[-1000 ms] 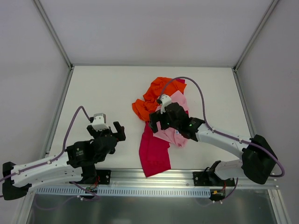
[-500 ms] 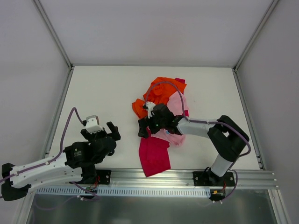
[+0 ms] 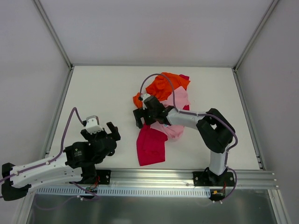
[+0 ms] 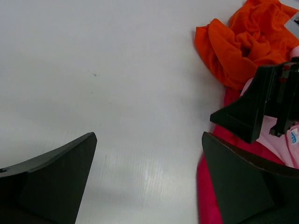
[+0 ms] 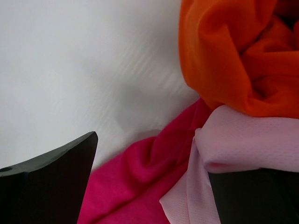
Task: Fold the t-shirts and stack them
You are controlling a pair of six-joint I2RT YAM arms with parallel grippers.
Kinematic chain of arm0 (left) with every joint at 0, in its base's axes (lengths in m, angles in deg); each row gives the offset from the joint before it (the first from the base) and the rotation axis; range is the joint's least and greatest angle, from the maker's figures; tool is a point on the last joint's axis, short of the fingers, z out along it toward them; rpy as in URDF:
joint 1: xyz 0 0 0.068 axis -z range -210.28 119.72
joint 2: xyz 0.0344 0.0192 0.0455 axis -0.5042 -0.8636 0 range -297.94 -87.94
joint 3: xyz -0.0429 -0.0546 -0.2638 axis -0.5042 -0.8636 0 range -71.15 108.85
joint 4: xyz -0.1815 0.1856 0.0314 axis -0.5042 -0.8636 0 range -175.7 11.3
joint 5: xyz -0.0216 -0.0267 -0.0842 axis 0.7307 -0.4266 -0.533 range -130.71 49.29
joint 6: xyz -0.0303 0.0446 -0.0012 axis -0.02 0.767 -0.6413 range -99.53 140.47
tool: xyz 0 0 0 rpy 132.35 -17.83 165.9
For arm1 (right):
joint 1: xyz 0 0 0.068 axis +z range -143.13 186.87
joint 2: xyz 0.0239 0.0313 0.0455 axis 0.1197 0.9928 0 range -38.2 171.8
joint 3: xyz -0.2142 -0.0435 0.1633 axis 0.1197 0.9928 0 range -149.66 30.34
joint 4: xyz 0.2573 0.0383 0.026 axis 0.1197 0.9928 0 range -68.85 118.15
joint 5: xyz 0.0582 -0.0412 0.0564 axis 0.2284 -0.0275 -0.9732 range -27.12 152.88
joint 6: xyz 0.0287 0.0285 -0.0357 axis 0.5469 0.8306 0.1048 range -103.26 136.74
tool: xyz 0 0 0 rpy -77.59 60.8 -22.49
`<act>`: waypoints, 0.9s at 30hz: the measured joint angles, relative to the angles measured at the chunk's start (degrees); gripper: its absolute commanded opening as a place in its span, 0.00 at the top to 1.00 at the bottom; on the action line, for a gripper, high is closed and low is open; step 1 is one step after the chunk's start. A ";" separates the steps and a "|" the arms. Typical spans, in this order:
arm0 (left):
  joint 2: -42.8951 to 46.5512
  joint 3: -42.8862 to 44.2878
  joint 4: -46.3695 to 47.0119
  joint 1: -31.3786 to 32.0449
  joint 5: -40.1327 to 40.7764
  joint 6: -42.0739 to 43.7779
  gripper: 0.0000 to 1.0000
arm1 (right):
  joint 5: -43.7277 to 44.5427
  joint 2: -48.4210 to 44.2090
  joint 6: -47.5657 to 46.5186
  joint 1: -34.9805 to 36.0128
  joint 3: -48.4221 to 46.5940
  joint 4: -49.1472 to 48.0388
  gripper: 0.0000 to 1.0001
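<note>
Since the earlier frame the three t-shirts have shifted a little: the orange t-shirt [image 3: 164,86] sits now further toward the far side, and the lower flap of the magenta t-shirt [image 3: 150,145] has turned slightly to the left. All three lie unfolded in one crumpled heap right of the middle of the tabletop [image 3: 100,88]. The orange t-shirt is at the far end, and the pink t-shirt [image 3: 178,99] is in the middle, partly over the magenta t-shirt, which spreads toward the near edge. The right tool [image 3: 138,113] has travelled left across the heap and is now low at its left border, where the three colours meet, while its arm is folded sharply at the elbow. Its jaws stand wide. In the right wrist view one finger [image 5: 46,186] is over bare tabletop and the other has its tip under a fold of the pink cloth, with magenta and pink cloth between them, and nothing is clamped. The left tool [image 3: 100,131] has drawn back a bit toward the near left. It hovers over bare tabletop, well apart from the heap, with the jaws also wide and nothing in them.
</note>
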 measured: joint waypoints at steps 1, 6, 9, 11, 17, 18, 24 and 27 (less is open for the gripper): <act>0.04 0.00 0.00 0.00 0.00 -0.02 0.01 | 2.23 0.63 0.09 -0.26 -1.42 1.81 0.00; 0.07 0.00 -0.02 0.00 -0.02 -0.07 0.01 | 11.56 1.79 0.98 -4.76 -6.23 10.16 0.00; 0.07 0.00 -0.02 0.00 -0.02 -0.04 0.01 | 17.11 2.82 1.84 -9.55 -10.12 16.06 0.00; 0.13 0.00 -0.02 0.00 -0.02 -0.04 0.01 | 20.52 3.43 2.08 -13.44 -12.39 19.52 0.00; 1.20 0.00 -0.04 0.00 -0.04 -0.04 0.01 | 28.57 4.33 2.62 -22.77 -16.61 27.89 0.00; 1.44 0.00 -0.04 0.00 -0.04 -0.04 0.01 | 29.53 4.39 2.69 -23.71 -17.09 29.00 0.00; 1.90 0.00 -0.07 0.00 -0.04 -0.02 0.01 | 37.70 4.39 3.17 -27.50 -18.10 34.34 0.00; 1.90 0.00 -0.02 0.00 -0.07 0.04 0.01 | 41.35 4.37 3.93 -27.80 -18.10 36.39 0.00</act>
